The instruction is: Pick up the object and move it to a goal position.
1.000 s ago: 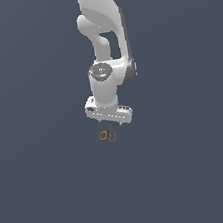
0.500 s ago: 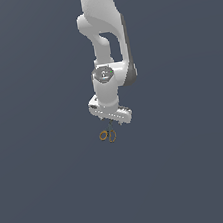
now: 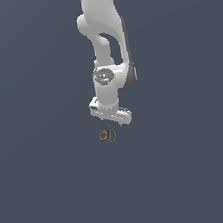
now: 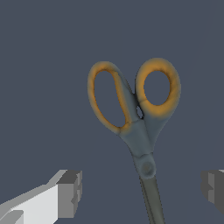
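Observation:
The object is a tiny pair of scissors (image 3: pixel 107 135) with two orange-brown ring handles, lying on the dark grey floor just under the white arm. In the wrist view the scissors (image 4: pixel 141 131) fill the middle, with the rings away from the hand and the dark blades running back between my fingers. My gripper (image 3: pixel 110 125) hangs right above it, open. Its grey fingertips (image 4: pixel 71 192) stand wide apart on either side of the blades in the wrist view, my gripper (image 4: pixel 142 191) touching nothing. The blade tips are cut off by the frame edge.
Plain dark grey floor surrounds the scissors on all sides. The white arm (image 3: pixel 104 44) rises straight up out of the exterior view. No goal marker shows.
The hand has shifted only slightly above the scissors, with a small turn of the wrist. The scissors have not moved.

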Motion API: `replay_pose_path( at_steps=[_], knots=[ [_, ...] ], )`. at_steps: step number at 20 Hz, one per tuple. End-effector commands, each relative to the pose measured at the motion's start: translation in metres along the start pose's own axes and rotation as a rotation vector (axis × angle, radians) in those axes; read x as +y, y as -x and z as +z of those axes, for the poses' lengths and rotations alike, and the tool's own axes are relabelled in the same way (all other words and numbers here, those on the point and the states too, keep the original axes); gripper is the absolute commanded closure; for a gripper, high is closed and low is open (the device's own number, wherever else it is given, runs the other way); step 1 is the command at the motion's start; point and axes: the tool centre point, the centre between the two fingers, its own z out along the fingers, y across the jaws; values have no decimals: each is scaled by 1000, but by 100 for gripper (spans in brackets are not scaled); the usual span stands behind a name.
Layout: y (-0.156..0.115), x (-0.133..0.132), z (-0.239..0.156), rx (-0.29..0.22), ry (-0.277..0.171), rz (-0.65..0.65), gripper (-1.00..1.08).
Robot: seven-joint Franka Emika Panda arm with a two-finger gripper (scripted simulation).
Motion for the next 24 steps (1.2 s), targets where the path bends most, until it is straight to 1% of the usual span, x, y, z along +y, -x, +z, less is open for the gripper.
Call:
replay_pose_path(
  at_steps=[1, 6, 12, 13, 24],
  knots=[
    [1, 0, 9, -1, 0, 1, -92],
    [2, 1, 32, 0, 0, 3, -92],
    [1, 1, 41, 0, 0, 4, -92],
    [1, 1, 41, 0, 0, 4, 108],
    [1, 1, 40, 0, 0, 5, 108]
  ],
)
